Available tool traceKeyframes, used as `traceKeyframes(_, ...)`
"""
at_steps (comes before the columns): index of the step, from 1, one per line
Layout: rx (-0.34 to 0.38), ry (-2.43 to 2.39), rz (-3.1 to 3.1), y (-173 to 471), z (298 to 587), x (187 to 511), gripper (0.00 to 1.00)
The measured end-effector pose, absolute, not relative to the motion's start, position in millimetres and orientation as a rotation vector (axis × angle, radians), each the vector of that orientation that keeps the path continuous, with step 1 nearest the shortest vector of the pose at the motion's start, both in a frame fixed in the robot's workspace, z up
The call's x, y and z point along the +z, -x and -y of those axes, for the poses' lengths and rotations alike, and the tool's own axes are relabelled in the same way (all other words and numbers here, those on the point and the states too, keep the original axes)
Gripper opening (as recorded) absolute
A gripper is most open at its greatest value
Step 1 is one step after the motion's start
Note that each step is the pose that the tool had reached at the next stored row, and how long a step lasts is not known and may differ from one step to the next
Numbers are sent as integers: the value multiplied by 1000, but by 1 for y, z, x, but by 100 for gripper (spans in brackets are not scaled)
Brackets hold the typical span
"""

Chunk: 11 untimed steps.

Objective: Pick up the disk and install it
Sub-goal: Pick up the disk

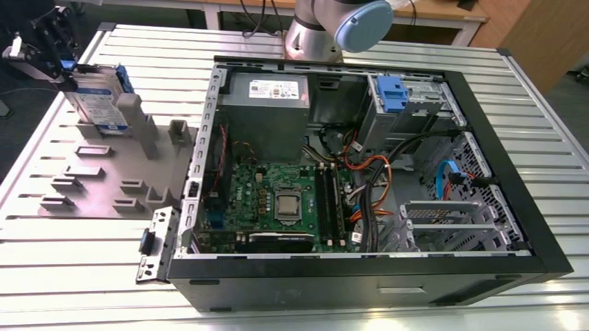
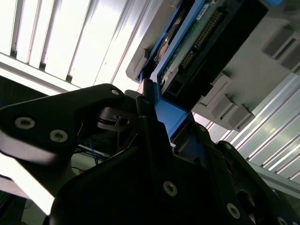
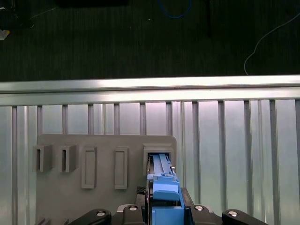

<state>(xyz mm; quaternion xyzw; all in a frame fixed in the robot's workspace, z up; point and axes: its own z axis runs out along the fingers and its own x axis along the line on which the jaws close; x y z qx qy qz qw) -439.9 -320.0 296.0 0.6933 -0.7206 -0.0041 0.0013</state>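
The disk stands upright on edge, its labelled face showing in the exterior view. It is pinched by its blue bracket between the black fingers of the gripper, which are closed tight against the bracket on both sides. Straight beyond the fingertips, the disk's far end sits at a slot in the grey holder plate, whose other slots run off to one side of the fingers. The plate lies on a slatted metal table. Well away from the fingers, toward the exterior view's right, the open computer case lies on its side.
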Motion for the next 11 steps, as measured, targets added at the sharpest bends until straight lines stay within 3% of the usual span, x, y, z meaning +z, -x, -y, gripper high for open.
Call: traceKeyframes(11, -13, -2178, 2260, 440, 320, 298, 36)
